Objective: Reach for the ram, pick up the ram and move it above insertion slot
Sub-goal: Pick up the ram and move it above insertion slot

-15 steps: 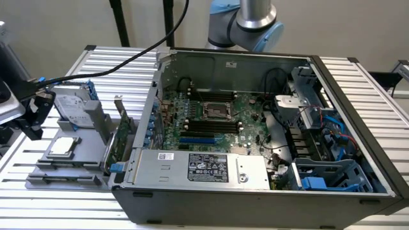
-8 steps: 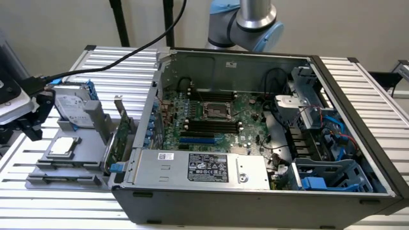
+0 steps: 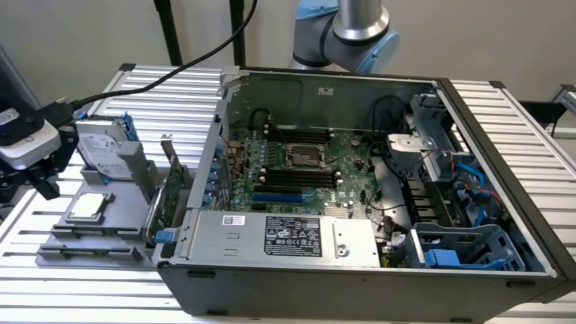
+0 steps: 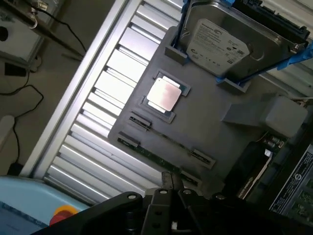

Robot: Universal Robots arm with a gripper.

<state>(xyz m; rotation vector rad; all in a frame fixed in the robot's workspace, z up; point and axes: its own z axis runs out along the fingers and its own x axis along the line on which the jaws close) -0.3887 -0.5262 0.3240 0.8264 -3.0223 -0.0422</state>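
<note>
The ram (image 4: 157, 159) is a thin green stick standing on edge in a groove along the rim of the grey holder (image 4: 210, 127). My gripper (image 4: 171, 182) hangs over that rim, well above one end of the ram and not touching it. In the exterior view the gripper (image 3: 43, 189) is at the far left, above the holder's (image 3: 99, 233) outer edge. The black memory slots (image 3: 297, 177) lie on the motherboard inside the open computer case, well away towards the exterior view's right.
The holder also carries a silver processor (image 4: 164, 94), a hard drive (image 4: 230, 41) in a blue frame, and an upright green expansion card (image 3: 166, 196) with a metal bracket. The open case (image 3: 360, 277) has a power supply (image 3: 288, 236) along its front. A ribbed aluminium table (image 3: 171, 94) lies underneath.
</note>
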